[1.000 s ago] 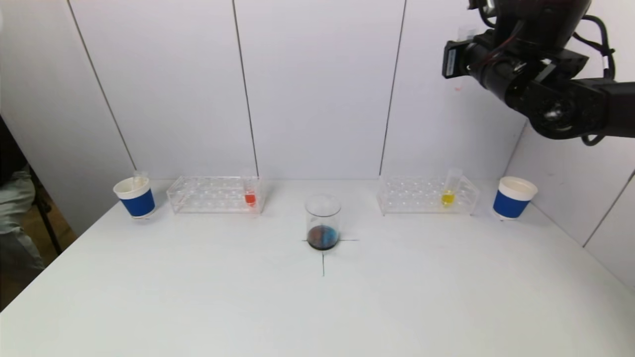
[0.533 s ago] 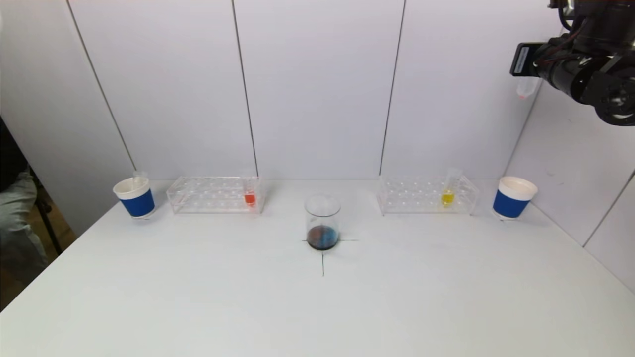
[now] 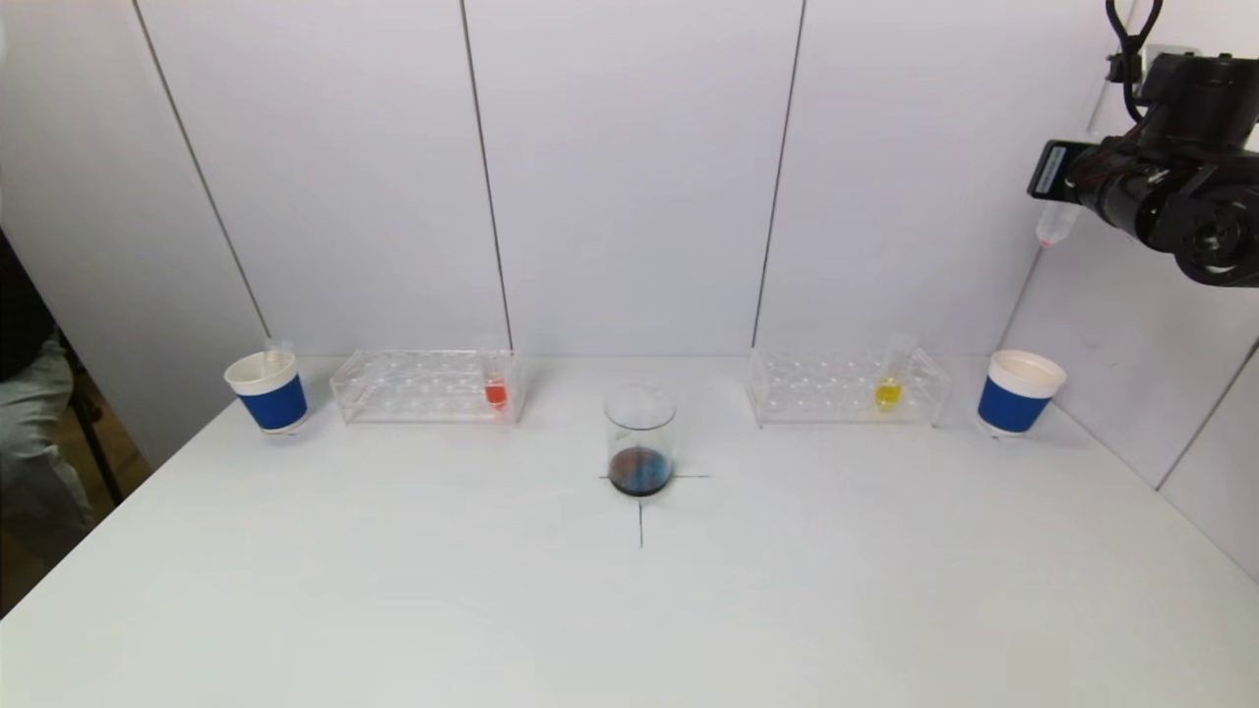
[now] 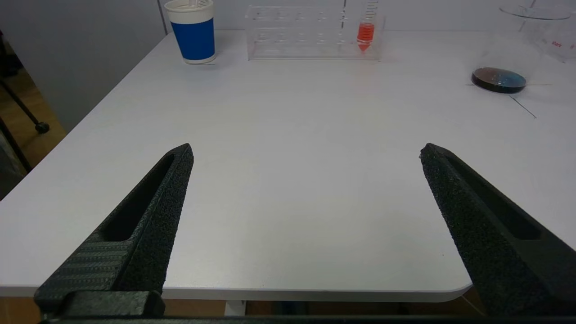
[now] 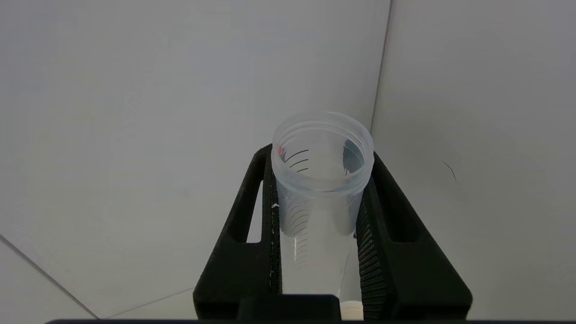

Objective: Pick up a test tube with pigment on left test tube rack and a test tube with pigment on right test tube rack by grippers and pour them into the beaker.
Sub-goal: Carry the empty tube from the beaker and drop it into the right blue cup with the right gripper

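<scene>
A broad white table (image 3: 393, 610) bears everything, its top marked with a thin black cross. Along its far edge lie two clear plastic test tube racks: the left rack (image 3: 413, 385) holds an upright tube with orange-red pigment (image 3: 496, 383) at its inner end, and the right rack (image 3: 836, 385) holds a tilted tube with yellow pigment (image 3: 890, 379). Beyond each rack's outer end stands a blue-and-white paper cup, one on the left (image 3: 267, 391) and one on the right (image 3: 1019, 391). The clear glass beaker (image 3: 640, 441) sits on the cross, between the racks and nearer the robot, with dark liquid streaked blue and red in its bottom.

The right gripper (image 5: 320, 180) hangs high above the table's right side, over the right cup, its black jaws pinching an emptied clear plastic tube (image 5: 320, 180) just below the threaded mouth. The left gripper (image 4: 306, 153) hovers above the table's near left edge, jaws spread wide, holding nothing.
</scene>
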You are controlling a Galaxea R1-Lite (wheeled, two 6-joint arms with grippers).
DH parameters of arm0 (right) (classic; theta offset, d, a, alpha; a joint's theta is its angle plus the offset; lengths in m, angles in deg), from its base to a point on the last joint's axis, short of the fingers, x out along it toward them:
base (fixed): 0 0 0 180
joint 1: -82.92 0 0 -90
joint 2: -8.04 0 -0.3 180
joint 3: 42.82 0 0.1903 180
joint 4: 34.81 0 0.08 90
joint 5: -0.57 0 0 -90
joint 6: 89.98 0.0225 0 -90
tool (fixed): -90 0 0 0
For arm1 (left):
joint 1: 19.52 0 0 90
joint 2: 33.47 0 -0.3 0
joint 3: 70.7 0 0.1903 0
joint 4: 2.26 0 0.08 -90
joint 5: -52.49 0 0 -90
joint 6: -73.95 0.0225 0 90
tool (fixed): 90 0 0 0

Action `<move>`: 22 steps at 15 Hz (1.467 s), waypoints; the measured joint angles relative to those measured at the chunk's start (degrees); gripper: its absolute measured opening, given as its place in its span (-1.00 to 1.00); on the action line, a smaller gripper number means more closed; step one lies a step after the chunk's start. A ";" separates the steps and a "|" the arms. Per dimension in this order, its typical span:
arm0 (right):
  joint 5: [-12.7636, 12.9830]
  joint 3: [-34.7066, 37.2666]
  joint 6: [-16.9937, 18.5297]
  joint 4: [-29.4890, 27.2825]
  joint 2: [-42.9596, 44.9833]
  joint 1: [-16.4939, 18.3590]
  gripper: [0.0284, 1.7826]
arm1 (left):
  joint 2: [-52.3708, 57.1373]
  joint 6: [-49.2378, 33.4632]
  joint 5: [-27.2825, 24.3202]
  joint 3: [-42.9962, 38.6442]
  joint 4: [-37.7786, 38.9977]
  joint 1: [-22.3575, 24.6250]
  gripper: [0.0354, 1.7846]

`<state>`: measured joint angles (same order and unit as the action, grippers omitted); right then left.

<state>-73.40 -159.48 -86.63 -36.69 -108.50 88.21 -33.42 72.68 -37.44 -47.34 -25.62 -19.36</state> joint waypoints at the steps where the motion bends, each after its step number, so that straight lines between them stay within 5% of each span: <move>1: -0.46 1.12 0.56 0.15 -0.49 0.60 -0.43 | 0.00 -0.02 0.00 0.00 0.00 0.00 0.98; 9: -3.68 9.34 1.71 9.09 -5.92 5.07 -0.43 | 0.00 -0.02 0.00 0.00 0.00 0.00 0.98; 16: -6.72 9.89 1.57 9.76 -10.83 7.06 -0.43 | 0.00 -0.02 0.00 0.00 0.00 0.00 0.98; 22: -6.85 8.24 1.07 9.79 -13.69 7.11 -0.43 | 0.00 -0.02 0.00 0.00 0.00 0.00 0.98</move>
<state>-80.25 -151.24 -85.55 -26.90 -122.19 95.32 -33.42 72.65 -37.44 -47.34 -25.62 -19.36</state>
